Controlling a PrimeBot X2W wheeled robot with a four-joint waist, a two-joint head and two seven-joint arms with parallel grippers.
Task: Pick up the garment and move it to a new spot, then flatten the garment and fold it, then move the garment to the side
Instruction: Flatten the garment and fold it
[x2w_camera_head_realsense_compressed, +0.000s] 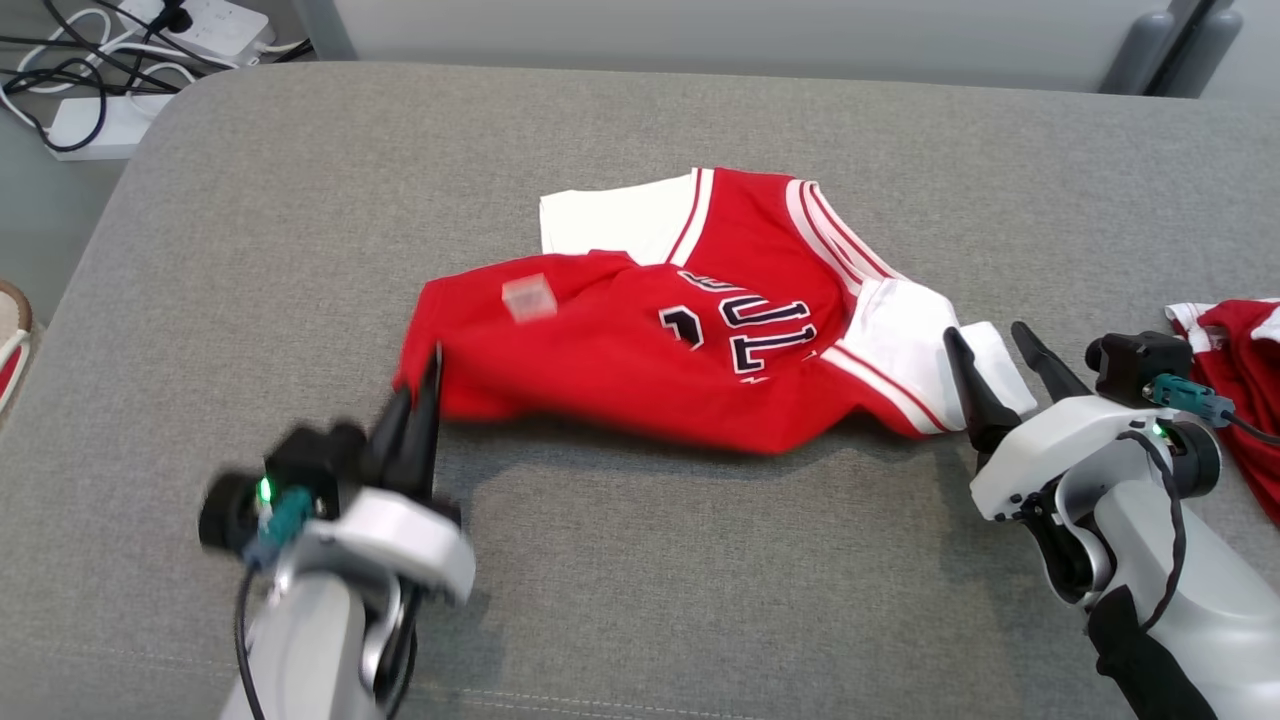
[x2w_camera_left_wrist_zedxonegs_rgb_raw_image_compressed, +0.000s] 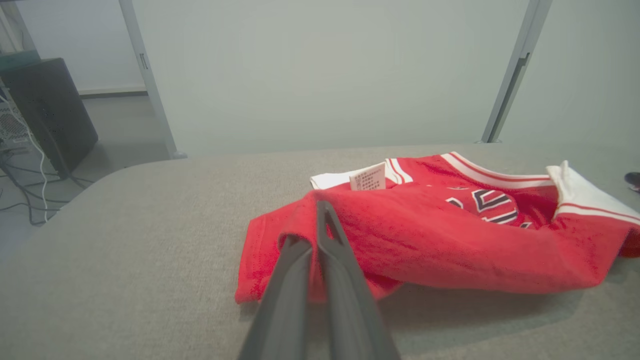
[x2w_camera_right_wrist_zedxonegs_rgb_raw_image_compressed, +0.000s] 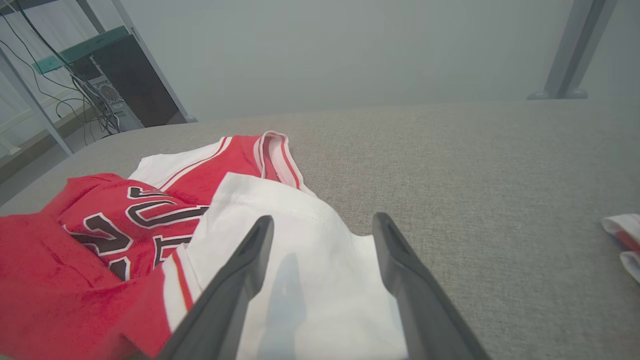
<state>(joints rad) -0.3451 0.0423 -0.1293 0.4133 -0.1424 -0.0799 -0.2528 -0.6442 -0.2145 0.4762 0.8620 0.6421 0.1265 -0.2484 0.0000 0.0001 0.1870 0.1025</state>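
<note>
Garment (x2w_camera_head_realsense_compressed: 640, 340) is lying crumpled mid-bench (x2w_camera_head_realsense_compressed: 700, 580), with the red body bunched and the lettering folding in on itself.

- **Left hand** (x2w_camera_head_realsense_compressed: 425, 400): pinching the near-left red hem corner, fingers together with cloth between them. The head view is blurring there, so it's probably a shallow bite, but I can't confirm depth.
- **Right hand** (x2w_camera_head_realsense_compressed: 1000, 365): sitting with fingers spread, straddling the white sleeve (x2w_camera_right_wrist_zedxonegs_rgb_raw_image_compressed: 300, 240), not clamping.

I'm reading this as the flatten step, with one corner held and the other left free. The next move is calling for the left fingers letting go of the hem, with the right hand staying open.

Hard to see: the far sleeve is partly tucking under the body and the lettering is only partly readable. A second red garment (x2w_camera_head_realsense_compressed: 1240, 380) is getting cut off at the right edge.
</note>
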